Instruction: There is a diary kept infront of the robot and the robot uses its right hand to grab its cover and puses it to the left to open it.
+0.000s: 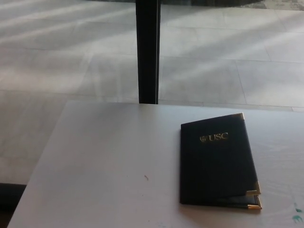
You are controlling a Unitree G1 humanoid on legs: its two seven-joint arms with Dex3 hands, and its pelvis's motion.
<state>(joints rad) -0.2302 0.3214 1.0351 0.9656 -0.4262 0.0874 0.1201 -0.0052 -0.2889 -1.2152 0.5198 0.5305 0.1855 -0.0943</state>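
Pale bench [104,161] across lower frame. Dark diary [216,161] flat on it at lower right, closed, gold "USC" lettering, gold corners. Small dark speck [146,178] near centre. Green marks [297,213] at bottom right edge.

matt dark leather-like diary [216,164] cover, shiny gold metal corners and gilt lettering, smooth matt white table [104,161], smooth pale tiled floor [71,52]
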